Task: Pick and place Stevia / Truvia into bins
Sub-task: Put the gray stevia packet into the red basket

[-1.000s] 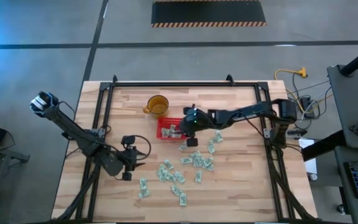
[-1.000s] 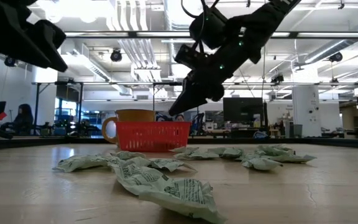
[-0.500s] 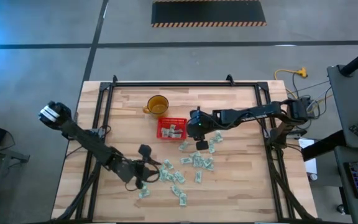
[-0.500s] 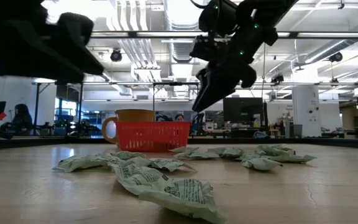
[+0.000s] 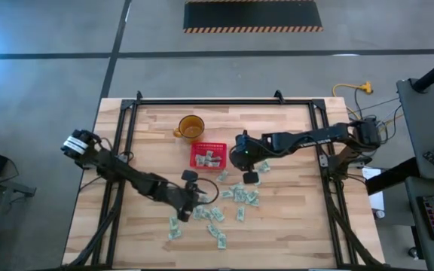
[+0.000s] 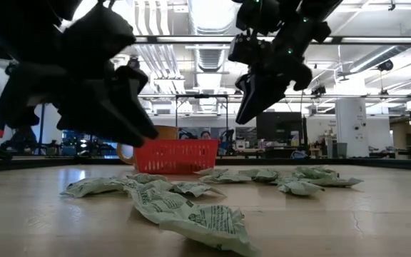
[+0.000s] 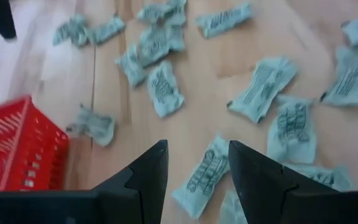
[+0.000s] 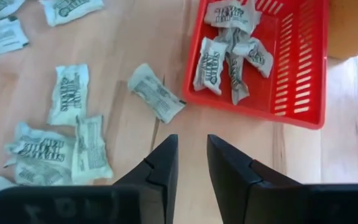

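Many pale green and white sachets [image 5: 232,197] lie flat and scattered on the wooden table, near and right of the red basket [image 5: 208,156]. Several more sachets [image 8: 229,43] lie inside the basket [image 8: 291,74]. My left gripper [image 5: 194,197] is open and hangs over the left part of the scatter. In its wrist view one sachet [image 7: 205,177] lies between the lines of the fingers [image 7: 196,149]. My right gripper [image 5: 251,175] hovers just right of the basket with a narrow gap between its fingers [image 8: 191,142], above bare wood beside a sachet [image 8: 156,92].
An amber cup [image 5: 191,126] stands just beyond the basket, toward the far edge. A black frame rail [image 5: 217,101] runs along the far edge and down both sides of the table. Bare wood lies along the near edge and at the far right.
My left gripper has swept toward the table's right, from bare wood to above the left part of the sachets, and has come lower. My right gripper has drawn away from the basket's right edge toward the right and near side, over bare wood beside a sachet.
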Motion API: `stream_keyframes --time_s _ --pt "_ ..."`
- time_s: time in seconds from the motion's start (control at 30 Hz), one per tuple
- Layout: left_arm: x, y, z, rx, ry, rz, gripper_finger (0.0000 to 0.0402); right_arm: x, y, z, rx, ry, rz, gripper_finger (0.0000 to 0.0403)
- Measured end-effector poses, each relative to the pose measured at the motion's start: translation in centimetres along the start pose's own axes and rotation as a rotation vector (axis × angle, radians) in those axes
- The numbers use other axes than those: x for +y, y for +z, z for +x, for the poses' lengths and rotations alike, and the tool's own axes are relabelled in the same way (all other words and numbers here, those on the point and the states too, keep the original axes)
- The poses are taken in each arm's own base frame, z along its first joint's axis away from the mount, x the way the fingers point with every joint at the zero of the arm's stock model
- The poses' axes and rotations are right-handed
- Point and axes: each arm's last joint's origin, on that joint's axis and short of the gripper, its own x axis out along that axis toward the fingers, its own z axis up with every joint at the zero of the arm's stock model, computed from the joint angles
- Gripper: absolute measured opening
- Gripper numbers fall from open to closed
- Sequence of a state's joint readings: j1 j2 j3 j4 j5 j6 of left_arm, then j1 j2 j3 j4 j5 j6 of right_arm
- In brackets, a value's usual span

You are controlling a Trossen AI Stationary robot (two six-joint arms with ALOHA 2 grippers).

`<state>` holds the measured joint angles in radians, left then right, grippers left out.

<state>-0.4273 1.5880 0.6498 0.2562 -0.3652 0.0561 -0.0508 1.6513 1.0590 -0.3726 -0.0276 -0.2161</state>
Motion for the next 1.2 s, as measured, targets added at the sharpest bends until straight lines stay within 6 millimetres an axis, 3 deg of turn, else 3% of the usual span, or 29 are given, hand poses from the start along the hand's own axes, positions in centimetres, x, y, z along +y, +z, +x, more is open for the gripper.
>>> stream_keyframes --time_s 0.83,0.97,1.2 --pt "1.5 -1.9 2.4 0.139 -0.051 -0.098 0.015 0.8 -1.0 -1.1 -0.016 0.007 0.023 0.0066" --pt "1.5 -1.9 2.4 0.139 -0.065 -0.102 0.0125 0.8 -1.0 -1.1 -0.016 0.006 0.024 0.0068" --pt "1.5 -1.9 2.4 0.142 -0.089 -0.092 0.0042 0.8 -1.0 -1.1 -0.016 0.006 0.027 0.0064"
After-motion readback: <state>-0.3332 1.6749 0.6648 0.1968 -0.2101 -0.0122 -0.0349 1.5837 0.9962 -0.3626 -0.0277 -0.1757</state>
